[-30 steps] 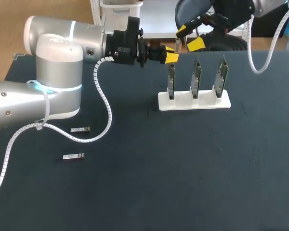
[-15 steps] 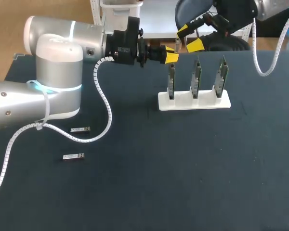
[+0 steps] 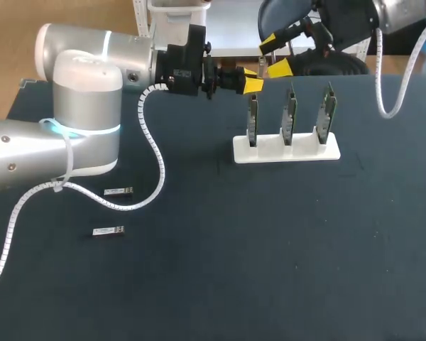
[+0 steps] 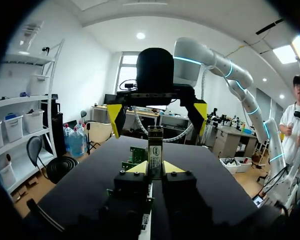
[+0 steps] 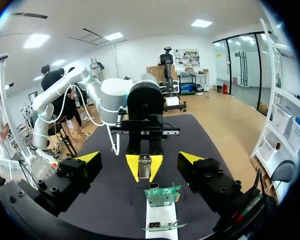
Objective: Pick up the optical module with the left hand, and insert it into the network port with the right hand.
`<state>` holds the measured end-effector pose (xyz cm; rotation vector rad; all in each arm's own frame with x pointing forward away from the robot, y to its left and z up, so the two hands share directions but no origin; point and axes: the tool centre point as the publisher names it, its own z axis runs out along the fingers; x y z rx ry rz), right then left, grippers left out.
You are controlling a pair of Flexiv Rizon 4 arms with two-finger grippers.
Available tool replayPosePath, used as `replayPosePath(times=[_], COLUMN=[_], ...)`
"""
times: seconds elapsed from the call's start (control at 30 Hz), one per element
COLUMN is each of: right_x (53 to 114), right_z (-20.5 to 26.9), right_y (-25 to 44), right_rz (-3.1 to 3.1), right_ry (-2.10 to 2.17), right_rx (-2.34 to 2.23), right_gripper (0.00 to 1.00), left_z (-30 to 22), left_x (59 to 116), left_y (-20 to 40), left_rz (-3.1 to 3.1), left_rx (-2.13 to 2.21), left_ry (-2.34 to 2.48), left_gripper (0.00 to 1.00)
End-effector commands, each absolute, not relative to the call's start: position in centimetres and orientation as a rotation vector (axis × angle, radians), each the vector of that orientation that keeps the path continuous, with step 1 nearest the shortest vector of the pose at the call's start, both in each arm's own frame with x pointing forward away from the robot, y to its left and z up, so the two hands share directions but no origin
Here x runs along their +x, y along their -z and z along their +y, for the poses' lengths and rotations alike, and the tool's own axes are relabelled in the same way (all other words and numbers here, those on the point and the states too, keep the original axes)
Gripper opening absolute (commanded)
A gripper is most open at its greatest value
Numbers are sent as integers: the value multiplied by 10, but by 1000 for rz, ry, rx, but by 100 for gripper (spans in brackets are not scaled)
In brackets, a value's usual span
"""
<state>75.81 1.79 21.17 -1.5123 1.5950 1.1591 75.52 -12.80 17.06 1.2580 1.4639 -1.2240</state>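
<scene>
— Small silver optical module [image 4: 155, 150]?
— Pinched upright in left gripper [image 3: 253, 84], near the table's far edge, just behind white stand [image 3: 284, 149] of three green network cards [image 3: 289, 114].
— Right gripper [image 3: 275, 53]?
— Spread wide, facing the module, not touching. Open dark tabletop [image 3: 270, 249] nearer; two spare modules [image 3: 118, 191] well left.
— Since earlier?
— Right gripper nudged closer; left unmoved.

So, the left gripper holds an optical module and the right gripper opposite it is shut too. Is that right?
No: the right gripper is open, fingers spread wide, as the left wrist view shows. The left gripper does hold the optical module.
</scene>
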Motion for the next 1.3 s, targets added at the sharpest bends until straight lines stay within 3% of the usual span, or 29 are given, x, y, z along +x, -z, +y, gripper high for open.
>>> replayPosePath(times=[0.03,1.3], right_x=[754,766], right_z=[19,27], right_y=[-212,-203], right_rz=[1662,1631], right_ry=[-942,-1112], right_rx=[-1381,-1475], right_gripper=[100,100], left_z=[-128,-128], left_x=[753,753], left_y=[-170,-170], left_rz=[1462,1462], left_rx=[1251,1251], left_ry=[1219,1219], left_gripper=[0,0])
